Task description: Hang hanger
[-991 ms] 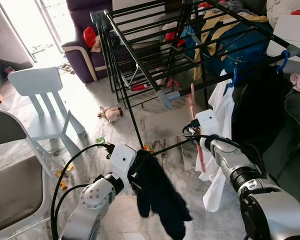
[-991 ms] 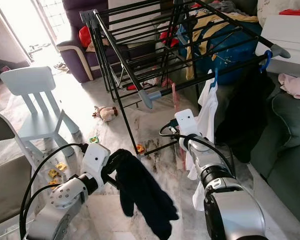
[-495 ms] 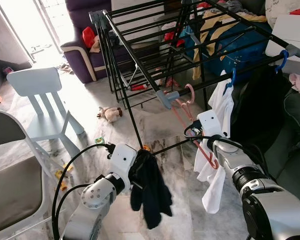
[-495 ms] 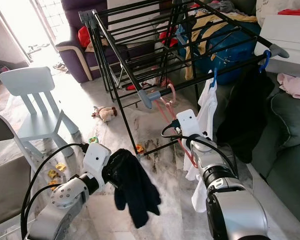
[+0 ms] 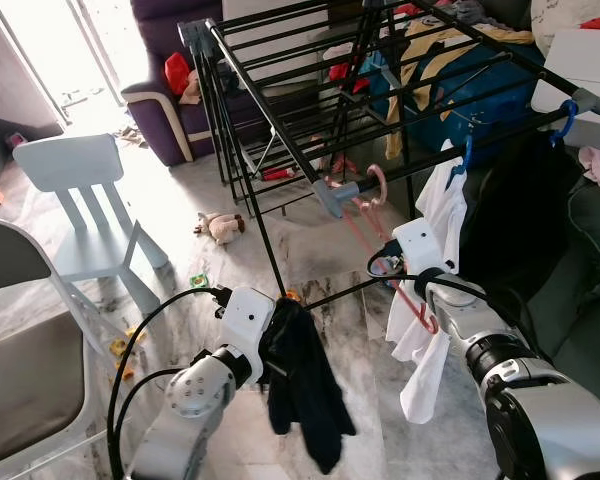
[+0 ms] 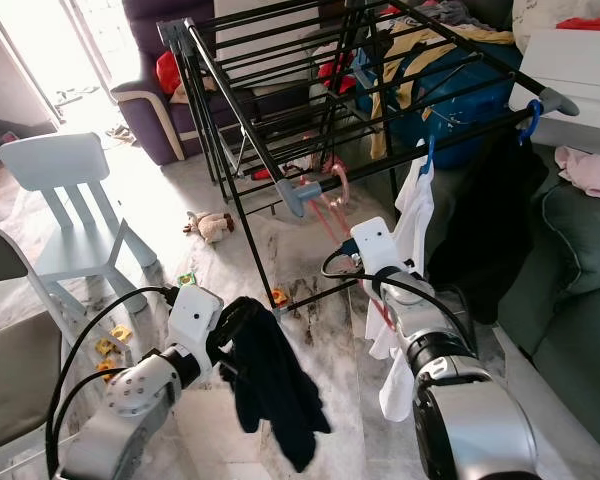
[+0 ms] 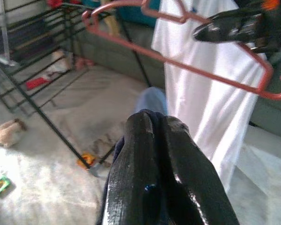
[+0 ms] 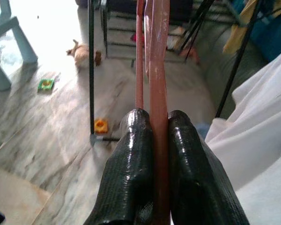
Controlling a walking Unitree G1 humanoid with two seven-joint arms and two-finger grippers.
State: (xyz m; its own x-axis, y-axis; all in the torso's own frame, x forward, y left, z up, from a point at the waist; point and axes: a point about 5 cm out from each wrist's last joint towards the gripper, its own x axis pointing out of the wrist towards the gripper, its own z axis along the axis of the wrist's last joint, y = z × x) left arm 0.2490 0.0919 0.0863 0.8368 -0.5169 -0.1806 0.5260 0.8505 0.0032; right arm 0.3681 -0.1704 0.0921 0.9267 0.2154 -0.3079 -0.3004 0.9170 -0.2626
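Left eye view shows us a black metal drying rack (image 5: 280,110) before our arms, a white shirt (image 5: 435,210) hanging beside it. Since a moment ago, our pink plastic hanger (image 5: 380,235) has kept about the same height, its hook still by the rack's grey end cap (image 5: 332,195). Our right gripper (image 8: 152,136) clamps it; our left gripper (image 7: 152,140) pinches a dark cloth (image 5: 302,385).

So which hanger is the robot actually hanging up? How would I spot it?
Find the big black metal drying rack and follow its front rail to the grey end cap. Held near there is a thin pink plastic hanger, slanting down into the right end effector. Unlike the blue hangers nearby, it is pink and carries no clothes.
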